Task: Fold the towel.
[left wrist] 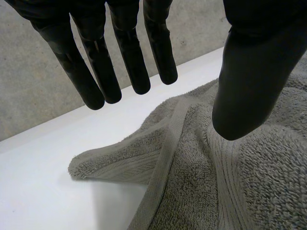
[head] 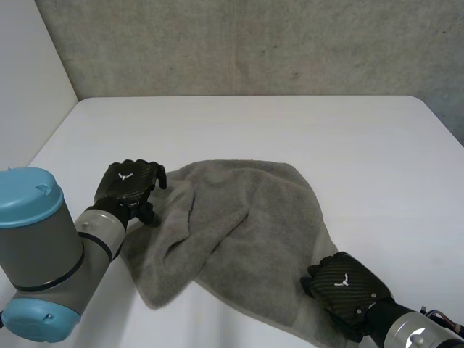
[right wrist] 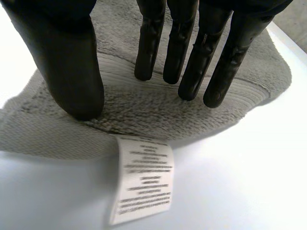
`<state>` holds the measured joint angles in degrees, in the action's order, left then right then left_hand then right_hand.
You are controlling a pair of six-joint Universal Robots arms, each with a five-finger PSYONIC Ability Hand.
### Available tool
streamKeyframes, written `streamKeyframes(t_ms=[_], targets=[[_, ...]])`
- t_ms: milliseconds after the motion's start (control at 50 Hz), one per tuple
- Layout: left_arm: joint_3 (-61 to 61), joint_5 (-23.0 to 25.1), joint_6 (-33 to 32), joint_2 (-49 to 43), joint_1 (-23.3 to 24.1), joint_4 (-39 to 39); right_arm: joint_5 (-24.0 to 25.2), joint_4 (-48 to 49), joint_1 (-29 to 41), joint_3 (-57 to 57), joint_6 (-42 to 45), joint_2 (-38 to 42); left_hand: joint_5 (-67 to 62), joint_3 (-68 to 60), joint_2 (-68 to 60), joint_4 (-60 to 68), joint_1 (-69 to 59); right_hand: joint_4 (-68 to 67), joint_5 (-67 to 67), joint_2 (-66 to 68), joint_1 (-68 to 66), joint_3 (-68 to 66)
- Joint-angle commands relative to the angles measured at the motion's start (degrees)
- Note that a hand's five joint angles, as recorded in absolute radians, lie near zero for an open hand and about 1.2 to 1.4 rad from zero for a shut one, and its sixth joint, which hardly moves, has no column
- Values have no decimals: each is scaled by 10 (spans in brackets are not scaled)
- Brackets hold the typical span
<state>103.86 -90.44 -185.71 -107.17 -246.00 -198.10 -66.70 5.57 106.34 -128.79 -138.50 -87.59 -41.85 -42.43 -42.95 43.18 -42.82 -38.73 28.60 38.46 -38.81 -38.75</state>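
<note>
**Towel rumpled mid-worktop, both robot hands apart at its edges**

Nearest, head view: the right robot hand (head: 346, 286) sits at the towel's (head: 239, 232) 5 o'clock corner, back of the hand up. In the right wrist view its fingers (right wrist: 148, 48) are straight and set apart from the thumb, with nothing clamped. The tips hang low over the pile by the woven band; whether they touch it, cannot tell. A white care label (right wrist: 143, 179) lies flat on the white worktop (head: 290, 130), sticking out from the towel's edge just past the thumb.

The towel is grey terry, unfolded and creased, lying across the middle of the worktop with a ridge running from 12 toward 7 o'clock.

The left robot hand (head: 129, 185) is at the towel's 9 o'clock edge. In the left wrist view its fingers (left wrist: 129, 57) are straight, the thumb wide apart, holding nothing. The hand is raised over a turned-up corner and hem.

Farthest, at 12 o'clock: bare worktop, then a grey concrete wall (head: 254, 43).
</note>
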Motion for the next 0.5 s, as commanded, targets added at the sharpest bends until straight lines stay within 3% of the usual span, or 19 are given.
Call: streamKeyframes(t_ms=[20, 180, 220, 280, 320, 500], targets=[[0, 0, 1, 0, 0, 0, -16, 15, -11, 7, 8, 22, 152, 58, 63, -66, 62, -50, 51, 53, -49, -50], [1, 1, 1, 0, 0, 0, -18, 15, -11, 8, 15, 27, 152, 58, 63, -66, 62, -73, 75, 76, -73, -73], [1, 1, 1, 0, 1, 0, -11, 14, -16, 8, 13, 17, 149, 55, 60, -62, 59, 54, -52, -51, 54, 54], [1, 1, 1, 1, 1, 0, -9, 8, -18, 8, 14, 9, 152, 58, 63, -66, 62, 112, -110, -109, 112, 112], [1, 1, 1, 1, 2, 0, -11, -6, -18, 10, 20, -26, 152, 58, 63, -66, 62, 256, -254, -253, 256, 256], [1, 1, 1, 1, 4, 0, 27, -72, -24, 6, 50, -72, 149, 55, 60, -62, 59, 287, -286, -285, 288, 287]])
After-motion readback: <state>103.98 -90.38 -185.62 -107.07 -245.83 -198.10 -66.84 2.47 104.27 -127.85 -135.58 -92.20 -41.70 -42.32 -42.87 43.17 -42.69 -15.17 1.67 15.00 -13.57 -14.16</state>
